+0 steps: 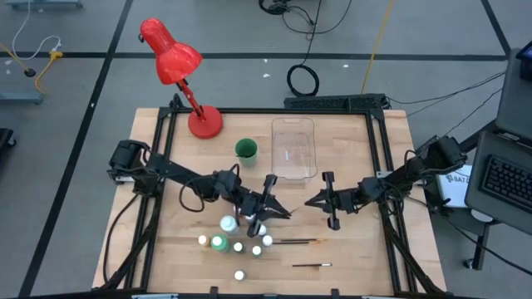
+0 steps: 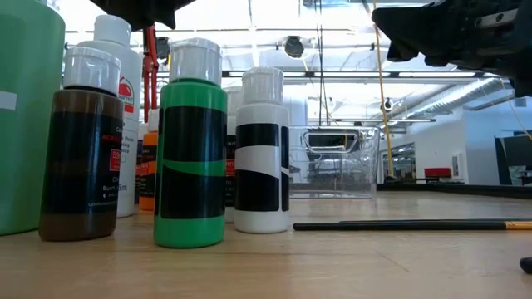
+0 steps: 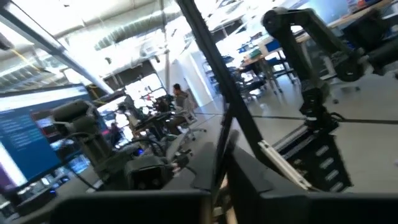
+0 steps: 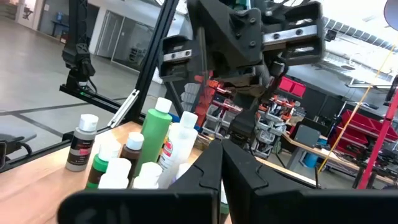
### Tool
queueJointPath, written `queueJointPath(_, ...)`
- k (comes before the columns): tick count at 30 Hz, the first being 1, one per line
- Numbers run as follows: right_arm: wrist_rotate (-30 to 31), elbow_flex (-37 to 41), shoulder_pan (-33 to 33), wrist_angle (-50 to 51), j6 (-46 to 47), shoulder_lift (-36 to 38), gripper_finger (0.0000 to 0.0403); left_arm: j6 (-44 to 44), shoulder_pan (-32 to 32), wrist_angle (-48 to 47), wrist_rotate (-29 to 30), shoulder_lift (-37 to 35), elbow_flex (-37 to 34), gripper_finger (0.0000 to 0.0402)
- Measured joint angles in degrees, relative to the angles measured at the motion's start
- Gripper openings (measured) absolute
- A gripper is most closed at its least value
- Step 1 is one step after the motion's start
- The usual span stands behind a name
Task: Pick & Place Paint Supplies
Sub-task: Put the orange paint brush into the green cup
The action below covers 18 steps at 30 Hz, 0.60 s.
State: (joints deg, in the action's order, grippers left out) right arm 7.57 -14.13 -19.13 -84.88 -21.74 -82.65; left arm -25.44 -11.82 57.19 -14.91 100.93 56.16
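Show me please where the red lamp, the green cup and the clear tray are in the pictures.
Red lamp (image 1: 170,54): high view, on its red shade.
Green cup (image 1: 246,149): high view, on its rim.
Clear tray (image 1: 293,124): high view, on its far rim.

The wooden counter (image 1: 174,249) carried a red desk lamp (image 1: 179,71), green cup (image 1: 246,149), clear plastic tray (image 1: 293,148), clustered paint bottles (image 1: 237,237) and 3 brushes (image 1: 303,242).

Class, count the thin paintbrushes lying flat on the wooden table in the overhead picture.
3. Two brushes lie side by side just right of the bottle cluster; the other brush lies nearer the table's front edge. More may be hidden under the left gripper.
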Motion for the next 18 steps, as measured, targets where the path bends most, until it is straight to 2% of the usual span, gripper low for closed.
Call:
queueJointPath(5,0.0,0.0,0.0,0.7,0.0,0.0,0.0000,-1.4,0.2,-0.8,0.0,-0.5,0.0,0.0005)
queueJointPath(7,-0.1,0.0,0.0,2.1,0.0,0.0,0.0003,-1.9,0.2,-2.3,0.4,-2.4,-0.1,0.0005)
queueJointPath(9,-0.1,0.0,0.0,2.9,0.0,0.0,0.0010,-3.3,-0.2,-5.7,3.4,-6.0,-0.1,0.0004)
queueJointPath(11,0.0,0.0,0.0,3.1,0.0,0.0,0.0019,-5.3,-1.0,-12.4,10.0,-10.7,-0.1,0.0003)
queueJointPath(16,0.1,0.0,0.0,3.4,0.0,0.0,0.0048,-5.3,-2.1,-30.7,31.5,-22.7,-0.1,0.0003)
queueJointPath(18,0.1,0.0,0.0,3.4,0.0,0.0,0.0057,-3.6,-1.6,-36.1,36.6,-26.7,-0.5,0.0002)
